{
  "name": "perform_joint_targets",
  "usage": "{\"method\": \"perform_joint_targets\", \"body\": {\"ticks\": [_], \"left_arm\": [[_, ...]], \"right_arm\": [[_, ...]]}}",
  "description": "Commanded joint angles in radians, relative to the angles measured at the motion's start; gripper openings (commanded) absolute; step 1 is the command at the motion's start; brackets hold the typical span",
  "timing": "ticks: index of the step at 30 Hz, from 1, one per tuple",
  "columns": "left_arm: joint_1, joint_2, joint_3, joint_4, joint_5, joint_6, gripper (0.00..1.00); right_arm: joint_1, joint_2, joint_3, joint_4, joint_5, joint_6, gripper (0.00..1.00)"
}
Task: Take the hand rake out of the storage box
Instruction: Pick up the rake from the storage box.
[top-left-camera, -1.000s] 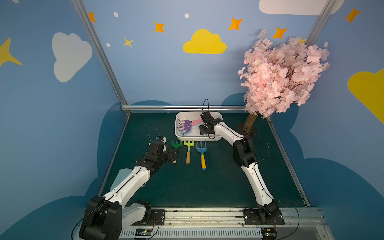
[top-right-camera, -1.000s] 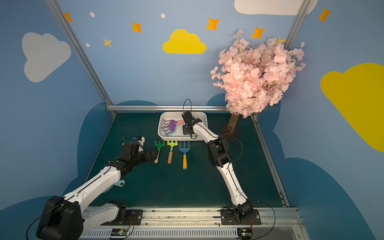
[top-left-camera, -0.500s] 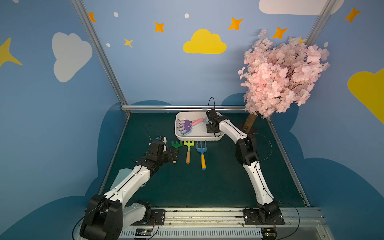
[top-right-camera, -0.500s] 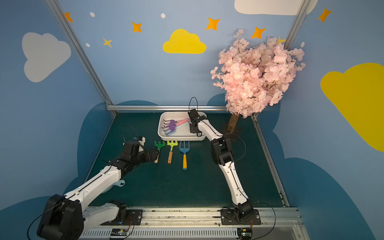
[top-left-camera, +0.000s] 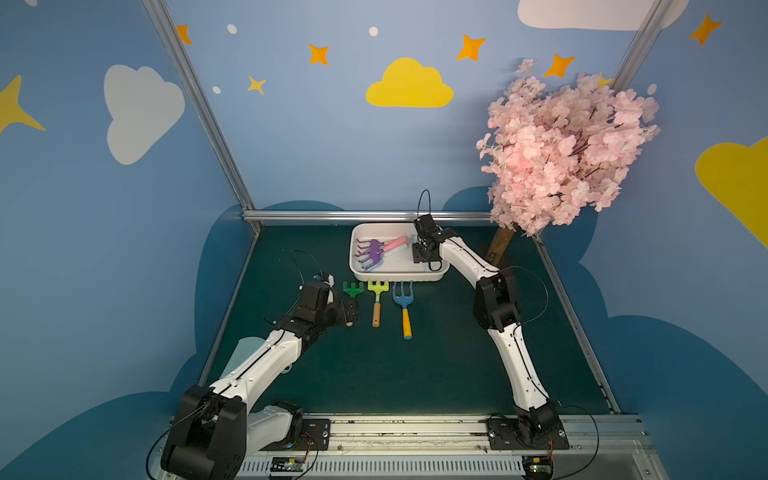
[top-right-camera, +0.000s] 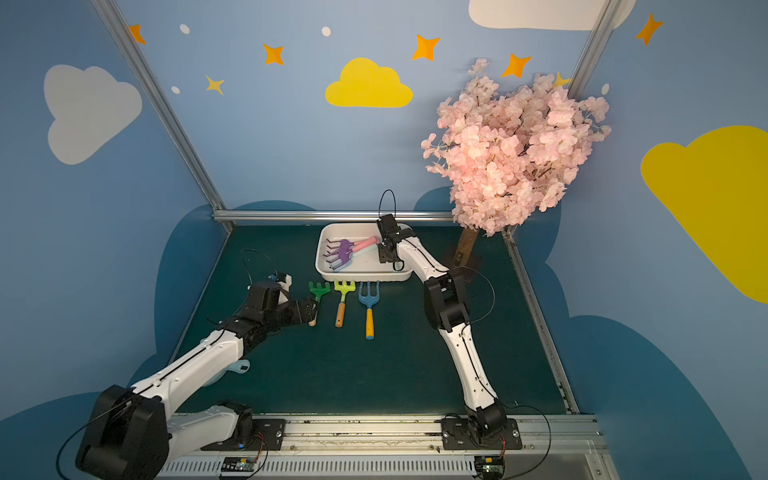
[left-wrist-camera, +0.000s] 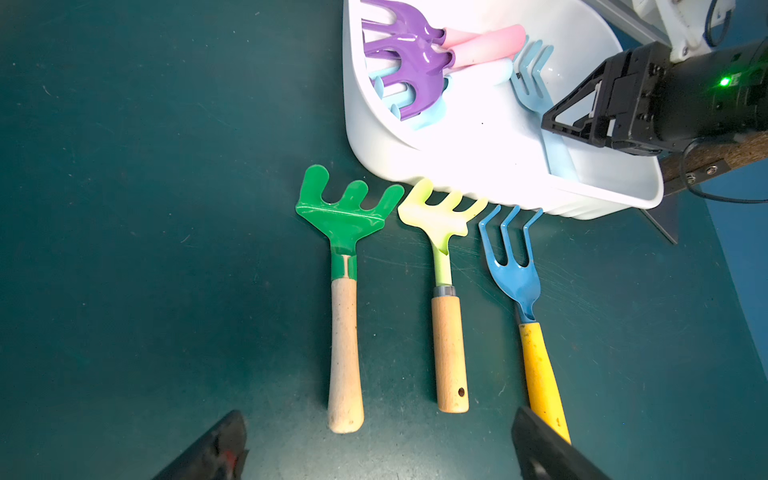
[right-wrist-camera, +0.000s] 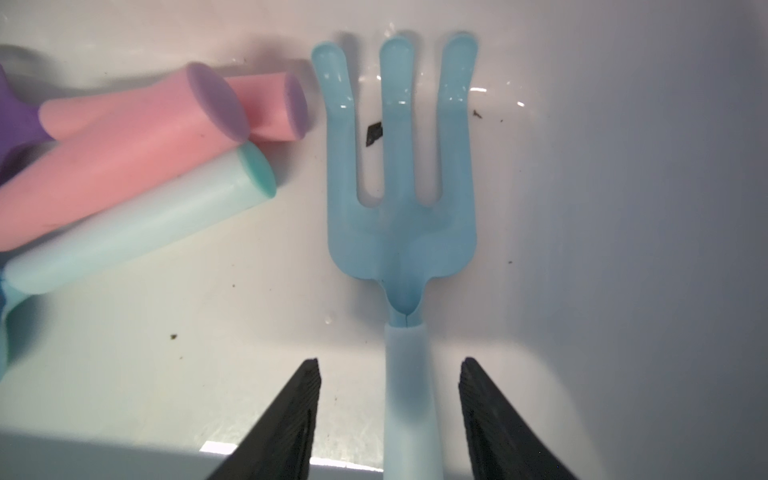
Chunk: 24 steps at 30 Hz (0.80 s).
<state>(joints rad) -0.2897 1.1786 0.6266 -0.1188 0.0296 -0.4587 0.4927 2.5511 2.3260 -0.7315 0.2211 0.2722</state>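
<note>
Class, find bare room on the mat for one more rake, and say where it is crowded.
Free: mat between the blue rake and the right arm; the wide stretch from the rake row to the front rail. Crowded: the gap between row and box; the piled rakes inside it.

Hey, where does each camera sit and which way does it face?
Top views: high in front, looking down toward the back wall; left arm and right arm show whole.
Left wrist: above the mat, looking down at three rakes; its open fingers show.
Right wrist: low in the box, looking along the pale blue rake; its fingers flank the handle.
Shared: both wrist views show that rake and the pink handles.
</note>
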Motion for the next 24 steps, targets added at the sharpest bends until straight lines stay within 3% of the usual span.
{"method": "perform_joint_targets", "body": {"ticks": [1,9,15,20,24], "left_arm": [[0.005,0.012,0.023,-0.001,0.003,0.008,1.00],[0.004,0.039,0.041,-0.002,0.013,0.010,1.00],[0.005,0.038,0.042,-0.010,0.012,0.007,1.00],[0.005,0.039,0.049,-0.016,0.007,0.010,1.00],[0.004,0.039,0.053,-0.021,0.006,0.010,1.00]], "right_arm": [[0.001,0.003,0.007,-0.017,0.050,-0.025,0.57],[-0.005,0.035,0.007,-0.026,0.071,-0.057,0.54],[-0.016,0.053,0.017,-0.043,-0.053,-0.060,0.34],[-0.019,0.052,0.021,-0.071,-0.078,-0.073,0.29],[-0.027,0.053,0.021,-0.077,-0.098,-0.077,0.12]]}}
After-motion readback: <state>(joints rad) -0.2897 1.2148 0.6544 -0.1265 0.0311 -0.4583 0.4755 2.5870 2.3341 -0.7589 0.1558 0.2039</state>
